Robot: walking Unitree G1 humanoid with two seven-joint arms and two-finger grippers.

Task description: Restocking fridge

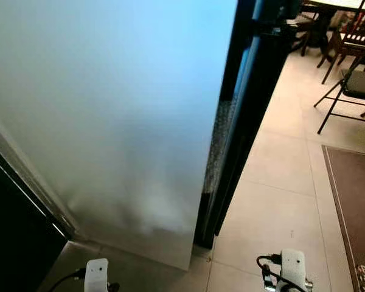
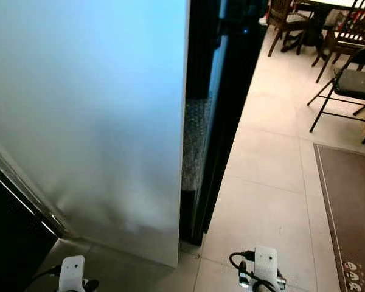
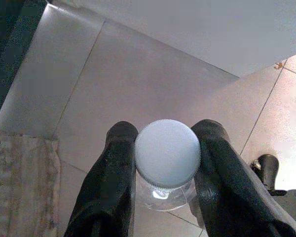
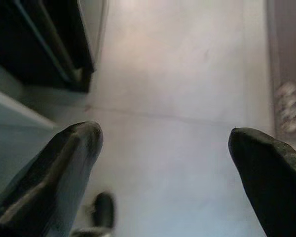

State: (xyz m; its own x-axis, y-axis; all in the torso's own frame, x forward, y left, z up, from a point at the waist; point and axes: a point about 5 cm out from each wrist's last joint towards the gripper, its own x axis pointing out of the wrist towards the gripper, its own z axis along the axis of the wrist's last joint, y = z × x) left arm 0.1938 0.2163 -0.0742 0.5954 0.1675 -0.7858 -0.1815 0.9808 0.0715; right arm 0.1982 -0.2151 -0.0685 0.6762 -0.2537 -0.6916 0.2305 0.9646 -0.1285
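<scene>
The pale fridge door (image 1: 109,109) stands right before me, with its dark edge and a narrow gap (image 1: 228,140) to its right. My left gripper (image 3: 165,163) is shut on a clear bottle with a white ribbed cap (image 3: 167,153), held low above the tiled floor. Its wrist (image 1: 96,275) shows at the bottom of the left eye view. My right gripper (image 4: 165,148) is open over the floor tiles, with nothing between its fingers (image 4: 69,158). Its wrist (image 1: 292,271) sits low on the right.
Beige floor tiles (image 1: 280,182) stretch to the right. A brown mat (image 1: 356,194) lies at the right edge. A black folding chair (image 1: 353,85) and wooden chairs with a table (image 1: 328,24) stand at the back right. A dark opening (image 1: 12,219) is at lower left.
</scene>
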